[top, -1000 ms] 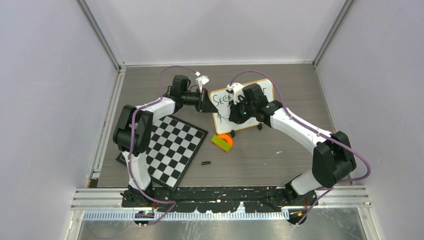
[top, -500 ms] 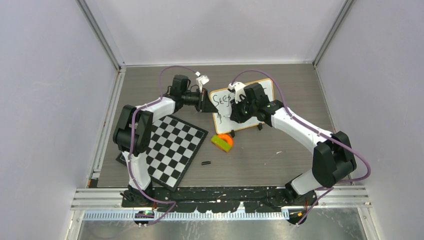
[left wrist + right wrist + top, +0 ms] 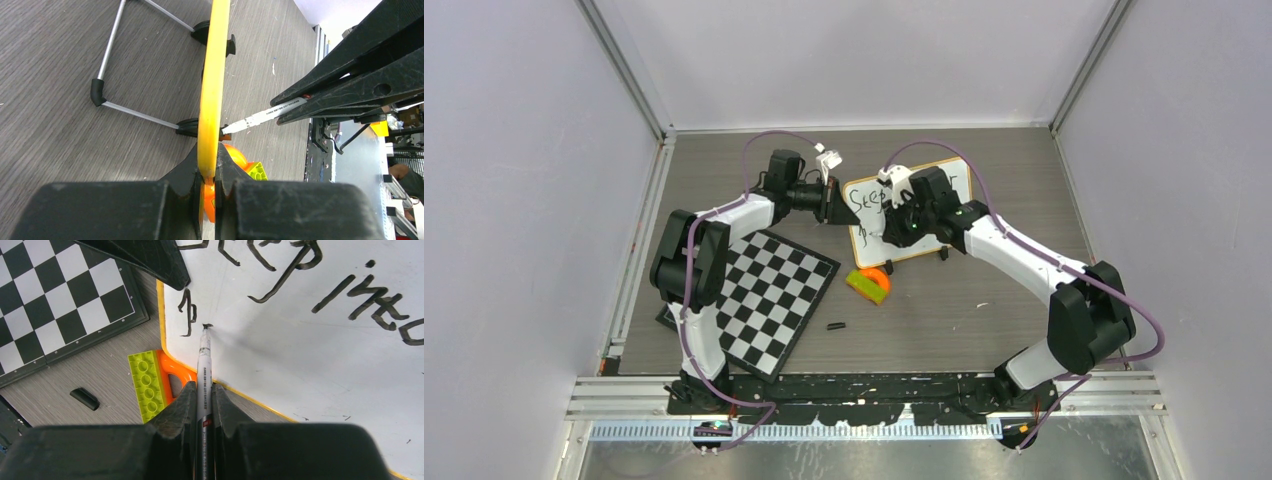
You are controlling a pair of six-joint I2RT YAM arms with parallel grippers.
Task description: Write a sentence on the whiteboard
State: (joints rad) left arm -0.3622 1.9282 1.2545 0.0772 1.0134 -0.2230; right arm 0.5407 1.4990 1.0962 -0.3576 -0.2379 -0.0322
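The whiteboard (image 3: 865, 228) stands upright at the back of the table, its middle hidden by my right arm. My left gripper (image 3: 835, 206) is shut on its left edge; the left wrist view shows the yellowish frame (image 3: 214, 75) pinched between the jaws of that gripper (image 3: 216, 170). My right gripper (image 3: 203, 390) is shut on a marker (image 3: 204, 367), whose tip touches the whiteboard (image 3: 310, 355) low on the left. The sentence (image 3: 372, 297) reads "Step into" on the top line. Below it, a first letter (image 3: 188, 312) begins a second line, with the next just started.
A chequered board (image 3: 769, 295) lies left of centre. An orange and green toy block (image 3: 868, 283) sits just in front of the whiteboard. A small black cap (image 3: 835, 326) lies nearer the front. The whiteboard's wire stand (image 3: 107, 55) rests behind it.
My right gripper with the marker has stayed in nearly the same place at the lower part of the board. The left arm holds still.
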